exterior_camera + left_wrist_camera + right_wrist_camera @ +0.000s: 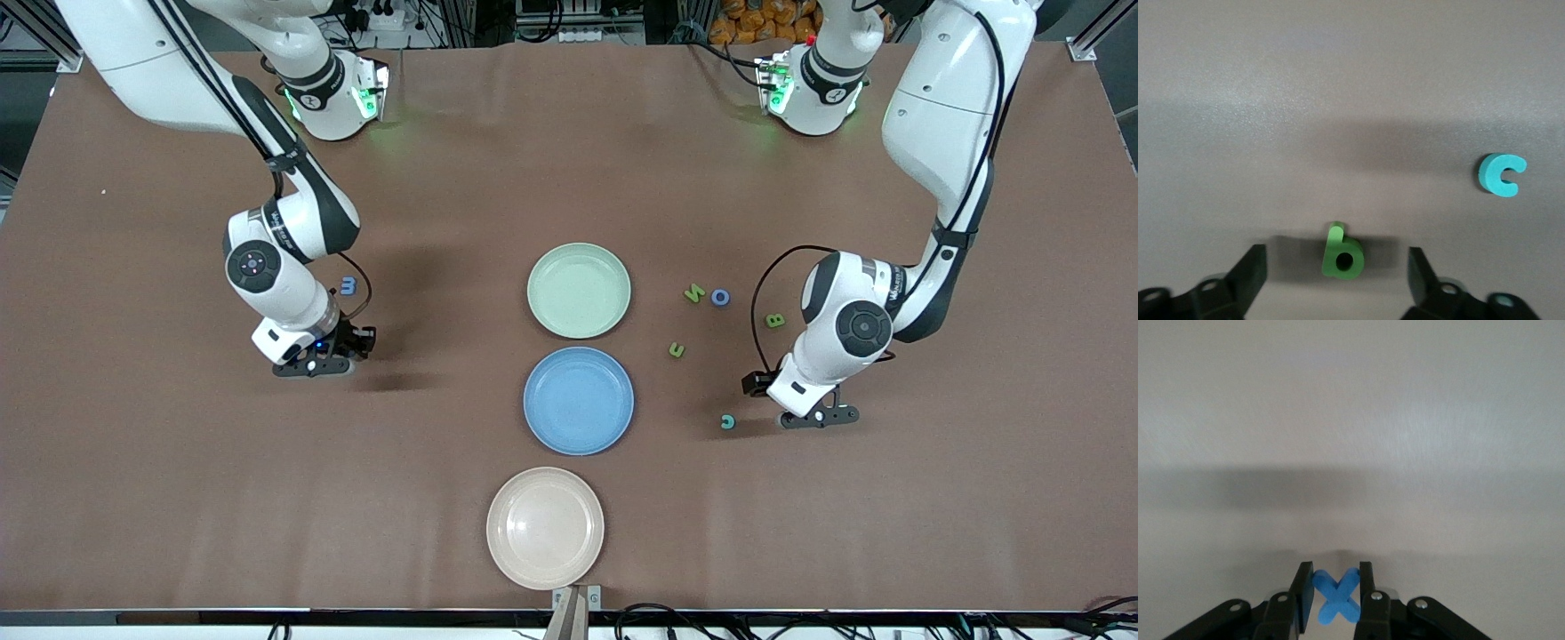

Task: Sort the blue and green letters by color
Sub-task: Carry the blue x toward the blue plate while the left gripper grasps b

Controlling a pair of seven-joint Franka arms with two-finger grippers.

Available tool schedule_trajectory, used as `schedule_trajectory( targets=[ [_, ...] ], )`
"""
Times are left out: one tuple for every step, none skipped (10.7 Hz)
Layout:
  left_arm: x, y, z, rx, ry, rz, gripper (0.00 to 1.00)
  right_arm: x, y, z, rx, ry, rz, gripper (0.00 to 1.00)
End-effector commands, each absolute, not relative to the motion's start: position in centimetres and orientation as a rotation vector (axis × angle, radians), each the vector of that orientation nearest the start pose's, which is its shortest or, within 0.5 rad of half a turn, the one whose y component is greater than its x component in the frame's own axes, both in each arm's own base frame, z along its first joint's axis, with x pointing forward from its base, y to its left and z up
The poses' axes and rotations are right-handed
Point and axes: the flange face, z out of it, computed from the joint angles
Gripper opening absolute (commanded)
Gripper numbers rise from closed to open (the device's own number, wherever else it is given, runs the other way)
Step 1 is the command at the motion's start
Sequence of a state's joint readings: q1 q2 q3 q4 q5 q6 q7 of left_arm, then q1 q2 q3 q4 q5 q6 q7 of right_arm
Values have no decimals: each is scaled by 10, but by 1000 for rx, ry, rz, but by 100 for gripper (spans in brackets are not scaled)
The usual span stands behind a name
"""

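Observation:
My right gripper [322, 363] [1335, 568] is shut on a blue letter x [1338, 599], low at the table toward the right arm's end. A blue letter [348, 285] lies beside that arm. My left gripper [816, 418] [1336, 253] is open, low over the table, with a green letter b [1343, 253] lying between its jaws, untouched. A teal letter c [728, 421] [1501, 175] lies close by. A green n [694, 292], a blue o [720, 297], a green B [775, 320] and another green letter [677, 349] lie between the plates and the left arm.
Three empty plates stand in a row at mid-table: a light green plate [579, 290], a blue plate [579, 400] nearer the front camera, and a beige plate [545, 527] nearest, by the table edge.

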State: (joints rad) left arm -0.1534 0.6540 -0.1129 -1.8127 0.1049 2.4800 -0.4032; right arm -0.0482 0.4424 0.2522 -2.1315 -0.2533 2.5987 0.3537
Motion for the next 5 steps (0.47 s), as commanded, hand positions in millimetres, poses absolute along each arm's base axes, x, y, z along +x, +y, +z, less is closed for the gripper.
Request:
schedule_trajectory(
  targets=[
    [627, -170, 180, -3134, -155, -47, 0, 613, 187, 248, -3136, 165, -129, 0],
    [626, -172, 180, -3135, -154, -46, 0, 626, 212, 253, -3086, 270, -148, 0],
    [626, -174, 180, -3134, -149, -47, 0, 636, 240, 257, -3030, 364, -162, 0],
    [626, -174, 180, -3134, -149, -47, 0, 647, 263, 262, -2965, 458, -164, 0],
    [626, -173, 180, -3134, -151, -47, 0, 653, 292, 268, -2897, 528, -160, 0]
  ],
)
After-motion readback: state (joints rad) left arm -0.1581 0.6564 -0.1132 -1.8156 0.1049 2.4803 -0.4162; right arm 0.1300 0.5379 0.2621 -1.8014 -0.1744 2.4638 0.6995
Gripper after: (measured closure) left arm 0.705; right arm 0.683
